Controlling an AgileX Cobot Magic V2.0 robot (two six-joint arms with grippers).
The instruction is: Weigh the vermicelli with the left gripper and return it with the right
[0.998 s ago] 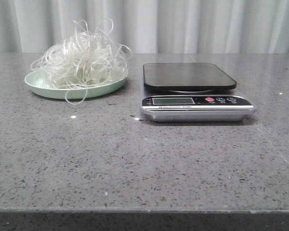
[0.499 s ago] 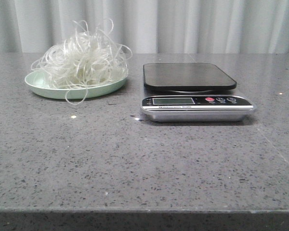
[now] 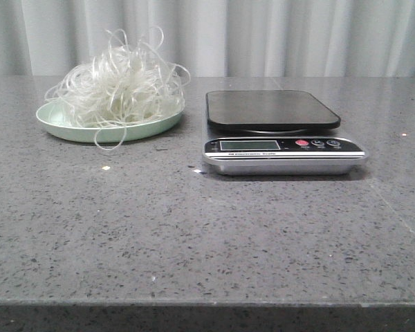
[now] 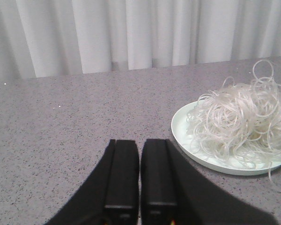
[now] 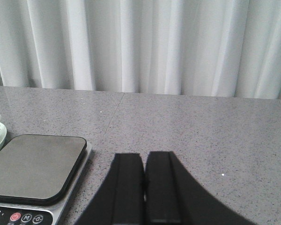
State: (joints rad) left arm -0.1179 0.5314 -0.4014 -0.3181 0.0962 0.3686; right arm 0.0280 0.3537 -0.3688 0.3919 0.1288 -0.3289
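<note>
The vermicelli (image 3: pixel 121 86), a fluffy tangle of whitish strands, lies heaped on a pale green plate (image 3: pixel 59 126) at the back left of the table. It also shows in the left wrist view (image 4: pixel 241 124) on the plate (image 4: pixel 182 129). The kitchen scale (image 3: pixel 277 131), with a bare dark platform, stands to the right of the plate; it also shows in the right wrist view (image 5: pixel 35 164). My left gripper (image 4: pixel 140 143) is shut and empty, short of the plate. My right gripper (image 5: pixel 144 155) is shut and empty, beside the scale. Neither gripper shows in the front view.
The grey speckled table (image 3: pixel 207 235) runs to a front edge near the camera. A white curtain (image 3: pixel 263 34) hangs behind the table. A few small white crumbs (image 3: pixel 106 167) lie on the table in front of the plate.
</note>
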